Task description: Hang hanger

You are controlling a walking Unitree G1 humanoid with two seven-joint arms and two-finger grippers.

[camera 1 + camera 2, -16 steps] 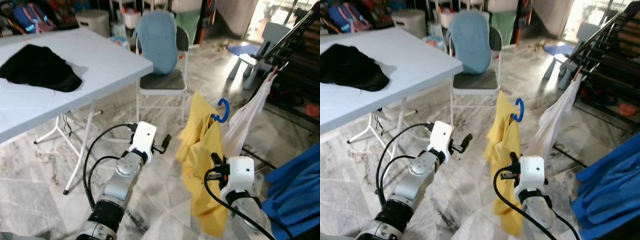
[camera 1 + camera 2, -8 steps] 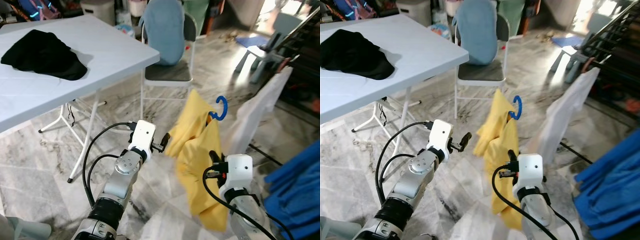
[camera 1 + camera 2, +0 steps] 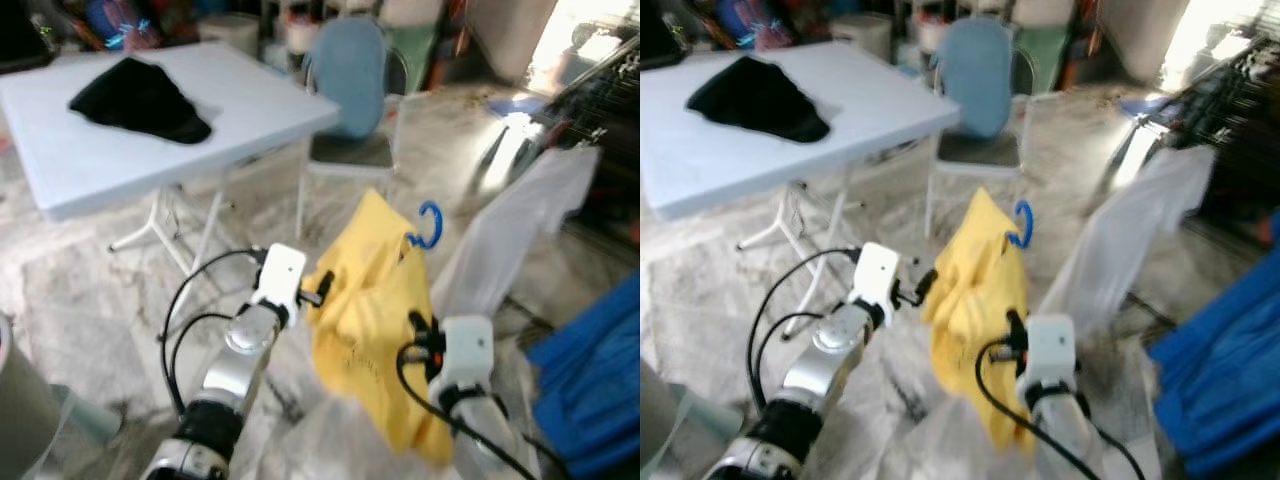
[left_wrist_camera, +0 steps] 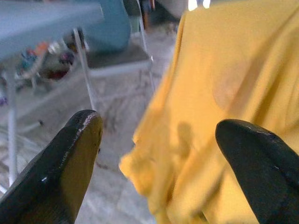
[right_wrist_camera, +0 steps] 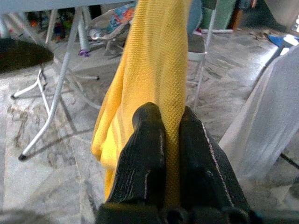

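Hanger: blue plastic hanger (image 3: 431, 226), you see just its curved hook sticking up above the collar of the yellow knit shirt (image 3: 375, 320) draped over it, held up in mid-air in front of the robot, over the marble-pattern tiled floor (image 3: 90, 290).

Right gripper (image 5: 169, 125): your right arm is raised forward from lower right, silver forearm with a white wrist block, black cable looping beside it. Both black fingers (image 5: 147, 154) are pinched together on a fold of the yellow fabric, weave texture clear in the right wrist view. Whether the hanger bar is inside that pinch, you can't tell.

Left gripper (image 4: 159, 154): left arm is bent and reaching in from lower left, gripper tip just beside the shirt's left edge. Fingers are spread wide, rounded glossy black pads (image 4: 70, 163), nothing between them; the shirt hangs beyond the gap, contact not clear.

Surroundings, head views are blurred:
- White folding plastic table (image 3: 120, 160) with thin metal legs, to your left; a crumpled black cloth (image 3: 140, 98) lies on top.
- Metal-frame chair with a pale blue garment over its back (image 3: 350, 75), behind the shirt.
- White garment (image 3: 520, 230) hanging limp at right, near the yellow one.
- Bright blue fabric (image 3: 590, 370) bunched at far right.
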